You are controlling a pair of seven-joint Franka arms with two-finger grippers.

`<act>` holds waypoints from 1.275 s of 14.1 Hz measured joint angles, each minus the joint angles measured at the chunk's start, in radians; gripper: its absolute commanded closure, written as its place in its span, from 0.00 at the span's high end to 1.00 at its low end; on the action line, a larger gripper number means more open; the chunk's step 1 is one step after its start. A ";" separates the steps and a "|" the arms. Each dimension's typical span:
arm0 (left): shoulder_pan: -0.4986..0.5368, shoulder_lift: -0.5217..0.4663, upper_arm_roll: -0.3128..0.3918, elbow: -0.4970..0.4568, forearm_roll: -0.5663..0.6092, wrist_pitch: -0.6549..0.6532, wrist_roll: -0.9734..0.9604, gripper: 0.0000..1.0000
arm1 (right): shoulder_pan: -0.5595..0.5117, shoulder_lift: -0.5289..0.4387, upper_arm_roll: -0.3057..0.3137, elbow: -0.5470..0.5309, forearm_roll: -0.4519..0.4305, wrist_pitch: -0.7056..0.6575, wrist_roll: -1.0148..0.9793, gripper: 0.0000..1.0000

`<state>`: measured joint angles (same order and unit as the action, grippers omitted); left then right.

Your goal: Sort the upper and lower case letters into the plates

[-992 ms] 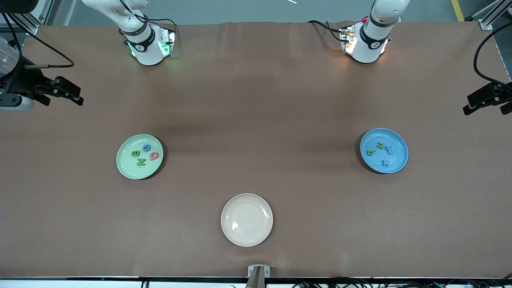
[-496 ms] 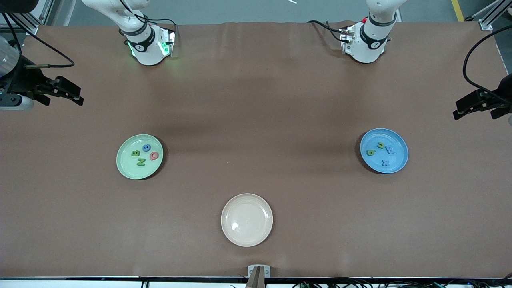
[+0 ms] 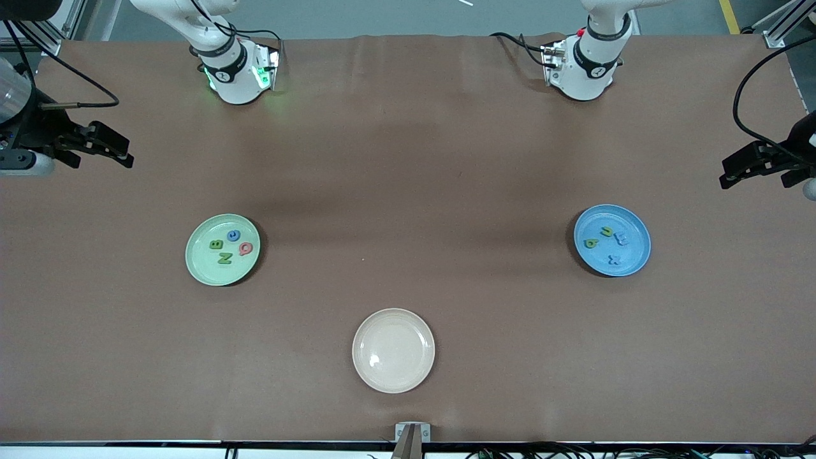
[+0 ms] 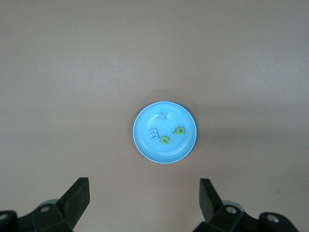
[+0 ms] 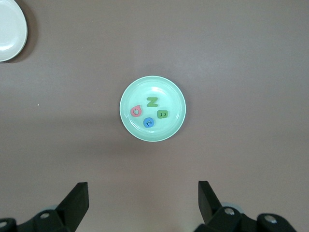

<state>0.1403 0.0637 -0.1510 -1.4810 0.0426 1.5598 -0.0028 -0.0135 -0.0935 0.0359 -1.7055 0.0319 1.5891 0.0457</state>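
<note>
The mint green plate (image 3: 222,249) holds four letters, toward the right arm's end; the blue plate (image 3: 612,240) holds four too, around its middle. Both grippers – left gripper (image 3: 733,172), right gripper (image 3: 121,153) – hover with fingers apart, holding nothing.

We see the mint green plate (image 3: 222,249) lying flat toward the right arm's end of the table; it holds four letters, a green B (image 3: 216,244), a green Z (image 3: 224,257), a blue G (image 3: 234,235) and a pink Q (image 3: 246,248), set close together; the blue plate (image 3: 612,240) lies flat toward the left arm's end, well apart from it; it carries four small letters, two green (image 3: 591,243), two blue (image 3: 614,259).
</note>
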 measured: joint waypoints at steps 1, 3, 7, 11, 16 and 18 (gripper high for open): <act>-0.003 0.000 0.004 0.000 0.000 0.000 0.000 1.00 | 0.000 0.000 0.000 0.000 0.000 0.000 0.000 1.00; -0.022 0.000 0.031 0.000 0.000 0.000 0.000 1.00 | 0.000 0.000 0.000 0.000 0.000 0.000 0.000 1.00; -0.100 0.000 0.115 0.000 0.000 -0.001 0.000 1.00 | 0.000 0.000 -0.001 0.000 0.000 0.000 0.000 1.00; -0.124 0.000 0.132 0.000 0.000 -0.001 0.000 1.00 | 0.000 0.000 -0.001 0.000 0.000 -0.001 0.000 1.00; -0.125 -0.005 0.132 0.000 0.000 -0.001 0.000 1.00 | 0.000 0.000 0.000 0.000 0.000 -0.001 0.000 1.00; -0.125 -0.007 0.133 0.000 -0.002 -0.001 0.000 1.00 | 0.000 0.000 0.000 0.000 -0.009 -0.001 0.000 1.00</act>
<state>0.0156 0.0571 -0.0178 -1.4810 0.0408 1.5588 -0.0027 -0.0138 -0.0935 0.0359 -1.7055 0.0229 1.5883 0.0453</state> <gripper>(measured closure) 0.000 0.000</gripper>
